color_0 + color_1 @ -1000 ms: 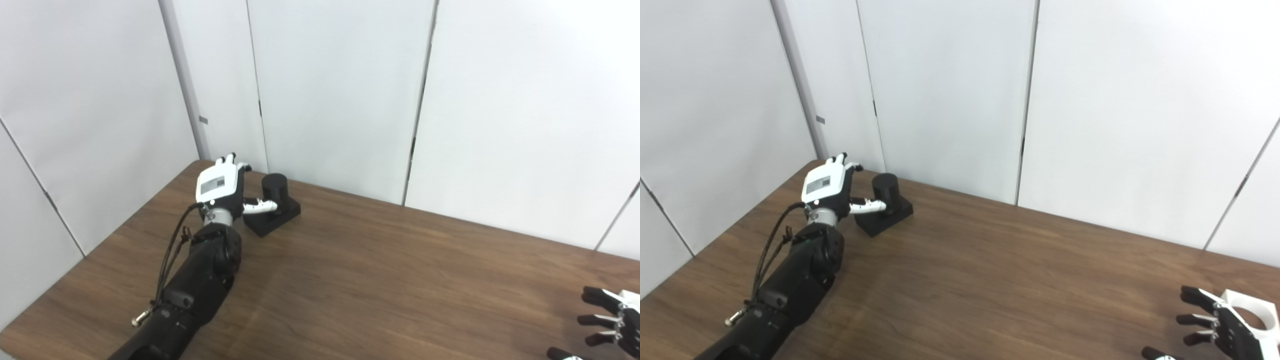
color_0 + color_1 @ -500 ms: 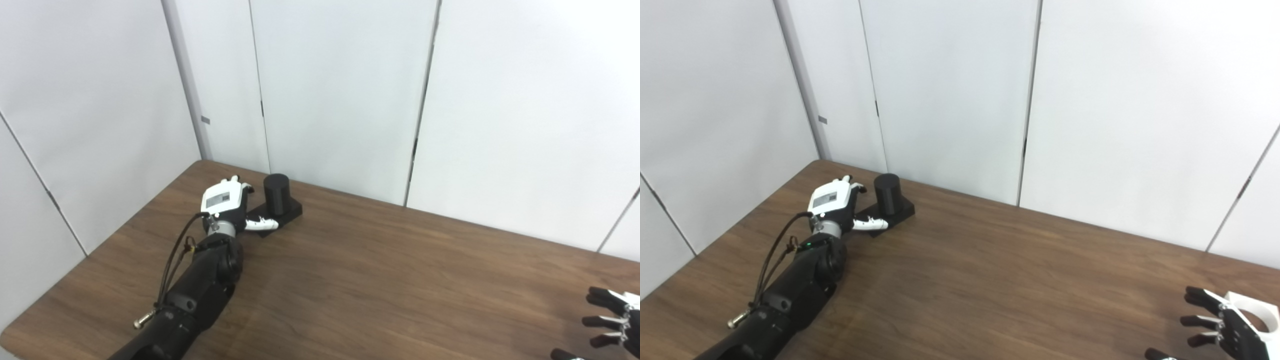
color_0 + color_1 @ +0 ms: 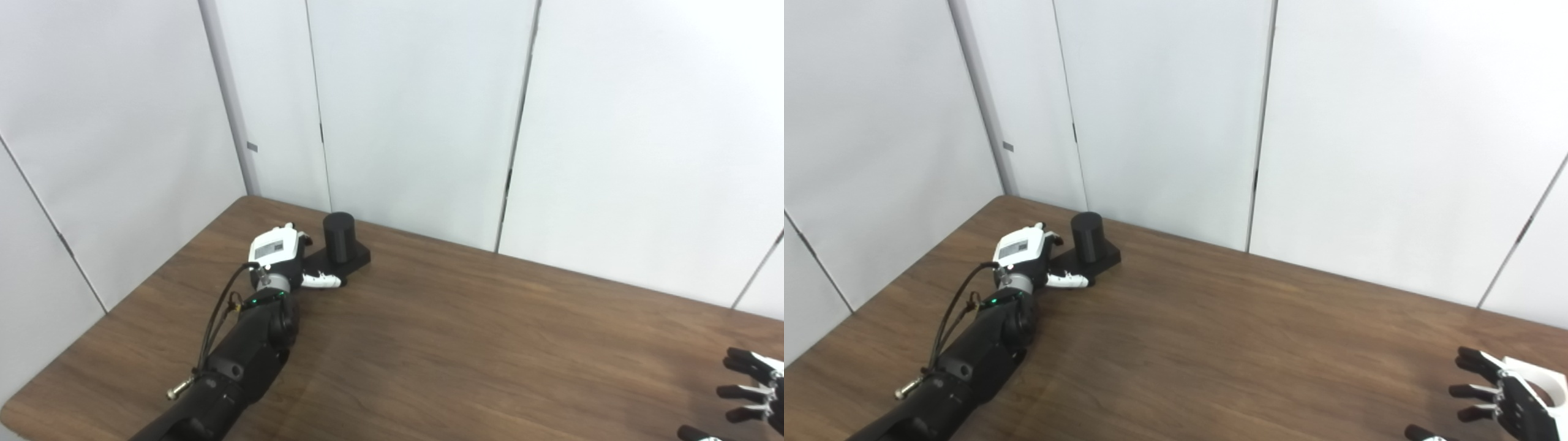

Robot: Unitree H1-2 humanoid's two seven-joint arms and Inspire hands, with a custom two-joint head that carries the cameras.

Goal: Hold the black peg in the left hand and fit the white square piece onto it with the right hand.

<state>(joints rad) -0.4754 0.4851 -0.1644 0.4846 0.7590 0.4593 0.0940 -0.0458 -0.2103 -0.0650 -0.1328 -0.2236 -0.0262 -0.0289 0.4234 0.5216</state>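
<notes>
Writing: label on left hand (image 3: 275, 254), unreadable.
Count: one black peg (image 3: 339, 237), one white square piece (image 3: 1540, 381).
Left hand: fingers hidden, grip unclear.
Right hand (image 3: 1497, 401): spread, empty.

a dark brown wood-grain table (image 3: 465, 343) fills the lower part of both views, its far edge running along pale wall panels. a black cylindrical peg on a flat black square base (image 3: 340, 244) stands upright near the far left corner. a white square piece with a round hole (image 3: 1542, 378) lies at the near right edge, partly hidden.
</notes>
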